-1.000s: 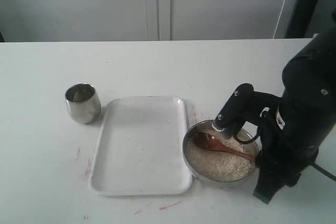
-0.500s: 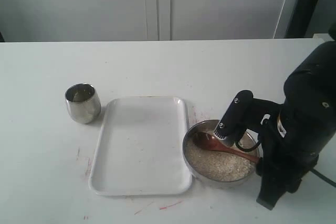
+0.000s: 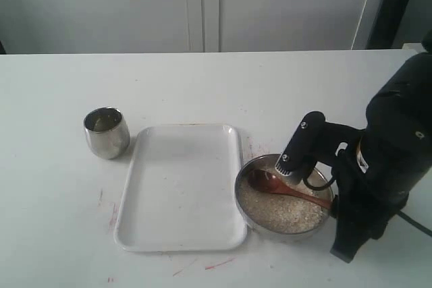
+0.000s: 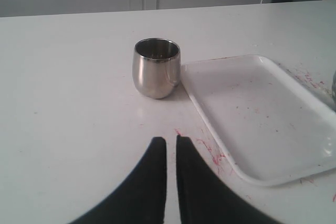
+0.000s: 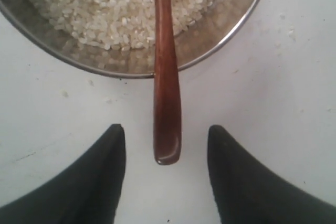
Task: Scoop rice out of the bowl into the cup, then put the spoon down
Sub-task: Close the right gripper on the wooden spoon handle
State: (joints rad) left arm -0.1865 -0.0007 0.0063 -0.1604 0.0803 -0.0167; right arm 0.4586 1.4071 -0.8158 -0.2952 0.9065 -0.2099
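- The right gripper [image 5: 166,128] hangs low over the white surface [image 3: 202,85] at the near right. It is spread wide and holds nothing. Its two dark fingers [image 5: 113,177] stand either side of the spoon's handle tip, each apart from it.
- The wooden spoon [image 3: 287,190] lies untouched. Its oval end rests on the rice at the side of the bowl nearest the tray. Its slim handle [image 5: 165,77] crosses the rim and sticks out over the surface.
- The steel bowl [image 3: 237,197] sits on the surface just beside the near right corner of the tray. The black right arm [image 3: 388,160] rises close behind it on the right.
- The rice [image 3: 280,214] covers the bowl's floor as a pale, grainy bed, and bare metal shows along the wall [image 5: 231,24].
- The white rectangular tray [image 3: 179,187] lies flat between bowl and cup. Thin red marks [image 3: 216,263] streak the surface near its front edge.
- The left gripper [image 4: 169,140] is seen only in its wrist view. Its fingers are drawn almost together with a thin slit between them and nothing in it.
- The steel cup [image 4: 156,68] stands upright on the surface beyond that gripper, well apart from it. It is just beside the tray's far left corner [image 3: 106,131], and its contents are unclear.
- Pale wall panels [image 3: 202,5] close the scene behind the surface.
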